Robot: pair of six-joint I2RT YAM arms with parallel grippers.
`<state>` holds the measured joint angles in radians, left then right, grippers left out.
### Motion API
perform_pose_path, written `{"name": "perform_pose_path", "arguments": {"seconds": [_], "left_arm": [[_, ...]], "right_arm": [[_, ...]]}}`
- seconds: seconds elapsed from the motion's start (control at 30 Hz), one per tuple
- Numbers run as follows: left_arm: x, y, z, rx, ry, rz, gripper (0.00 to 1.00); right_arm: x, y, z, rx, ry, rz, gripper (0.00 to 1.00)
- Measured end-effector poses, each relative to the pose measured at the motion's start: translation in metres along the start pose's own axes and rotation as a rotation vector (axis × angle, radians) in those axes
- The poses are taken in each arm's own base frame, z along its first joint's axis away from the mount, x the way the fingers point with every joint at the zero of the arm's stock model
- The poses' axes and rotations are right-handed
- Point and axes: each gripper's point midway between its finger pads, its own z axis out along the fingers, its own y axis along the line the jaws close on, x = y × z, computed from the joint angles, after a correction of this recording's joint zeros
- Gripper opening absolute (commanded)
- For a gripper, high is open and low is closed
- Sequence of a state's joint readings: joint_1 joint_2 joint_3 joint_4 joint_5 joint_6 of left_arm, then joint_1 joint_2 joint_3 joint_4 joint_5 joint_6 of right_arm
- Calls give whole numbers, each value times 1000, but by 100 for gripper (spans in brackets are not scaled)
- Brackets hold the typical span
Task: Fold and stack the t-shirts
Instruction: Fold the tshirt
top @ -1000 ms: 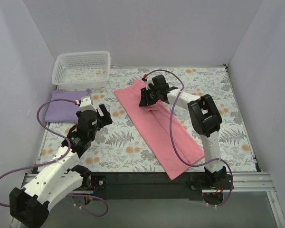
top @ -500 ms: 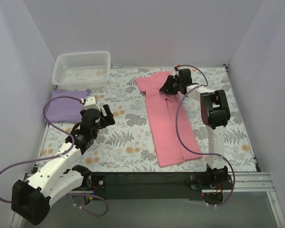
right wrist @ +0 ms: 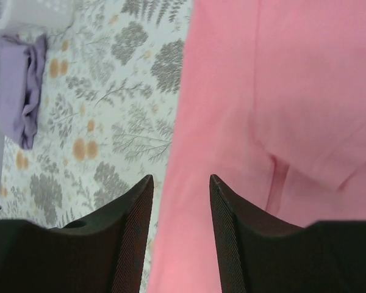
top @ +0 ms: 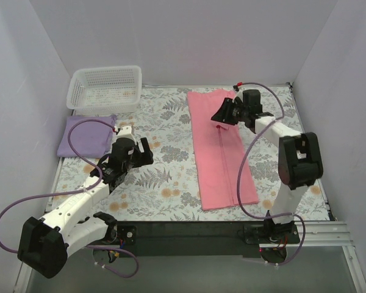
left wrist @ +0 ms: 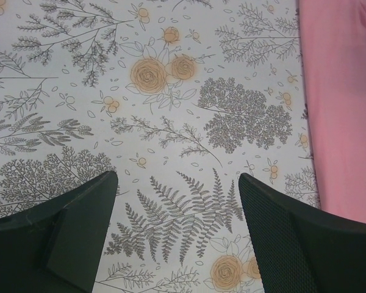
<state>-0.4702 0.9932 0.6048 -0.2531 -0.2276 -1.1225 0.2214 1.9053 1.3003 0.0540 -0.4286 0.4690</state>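
The salmon-pink t-shirt (top: pixel 219 146) lies flat as a long narrow strip, running from the far middle of the table to the near right. My right gripper (top: pixel 219 115) hovers over its far part with jaws apart; in the right wrist view (right wrist: pixel 180 178) flat pink cloth (right wrist: pixel 280 91) shows between and beyond the fingers. The lavender t-shirt (top: pixel 85 135) lies folded at the far left and also shows in the right wrist view (right wrist: pixel 18 110). My left gripper (top: pixel 145 152) is open and empty over the bare tablecloth (left wrist: pixel 177 177), with the pink shirt's edge (left wrist: pixel 341 110) to its right.
A white lattice basket (top: pixel 105 89) stands at the far left corner, just behind the lavender shirt. The floral tablecloth (top: pixel 165 183) covers the table. Purple cables loop from both arms. Walls close in the left, far and right sides.
The right gripper has swung right and dragged the pink shirt from a diagonal into a straight strip nearer the right side. The left gripper has shifted a little right and nearer.
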Motion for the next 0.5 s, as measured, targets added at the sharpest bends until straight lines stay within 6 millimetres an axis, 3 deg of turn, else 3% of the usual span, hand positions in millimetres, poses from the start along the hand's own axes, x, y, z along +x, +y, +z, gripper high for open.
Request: {"name": "perform_pose_path", "arguments": {"seconds": [0.07,0.17,0.23,0.37,0.5], "left_arm": [[2,-3,0,17,9,0,80],[4,-7,-1,40,22,-4,80],[5,-9,-2,52,29,-7,79],[5,-12,-2,64,35,-12,80],[5,-14,-3,74,38,-12,80]], "right_arm": [[11,17,-29,-17,-14,-40,45],[46,33,-64,-26,7,-89,41],[84,36,-76,-13,72,-107,39],[183,41,-94,4,275,-136,32],[251,39,-116,32,427,-146,30]]}}
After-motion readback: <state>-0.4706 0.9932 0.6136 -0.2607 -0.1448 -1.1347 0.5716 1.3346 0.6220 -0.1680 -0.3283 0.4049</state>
